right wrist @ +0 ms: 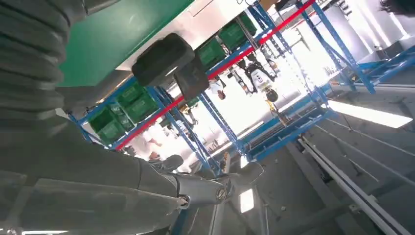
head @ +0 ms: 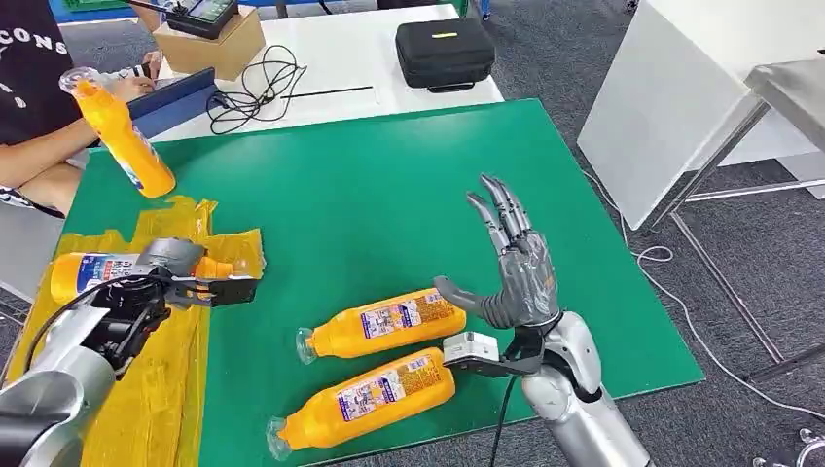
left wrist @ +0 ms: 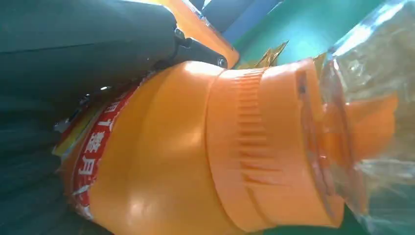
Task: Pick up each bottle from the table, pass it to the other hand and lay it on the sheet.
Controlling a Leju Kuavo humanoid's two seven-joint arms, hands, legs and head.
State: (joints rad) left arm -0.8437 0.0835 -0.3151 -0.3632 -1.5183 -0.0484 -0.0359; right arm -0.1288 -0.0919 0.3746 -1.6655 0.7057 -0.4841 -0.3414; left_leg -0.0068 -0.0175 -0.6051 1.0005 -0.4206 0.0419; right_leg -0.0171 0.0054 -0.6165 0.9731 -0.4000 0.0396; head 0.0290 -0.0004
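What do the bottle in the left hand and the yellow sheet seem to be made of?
Bottle in the left hand: apparently glossy orange plastic, going by its sheen, ribbed collar and clear cap. Yellow sheet: probably thin plastic film, since it lies crinkled with ragged edges.

Industrial workshop, blue storage racks (right wrist: 274, 98), green crates (right wrist: 122, 110), grey carpet floor (head: 545, 49)

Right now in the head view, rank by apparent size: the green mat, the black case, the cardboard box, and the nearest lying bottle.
1. green mat
2. nearest lying bottle, though nearness enlarges it
3. black case
4. cardboard box, partly cut off, so unsure against the case
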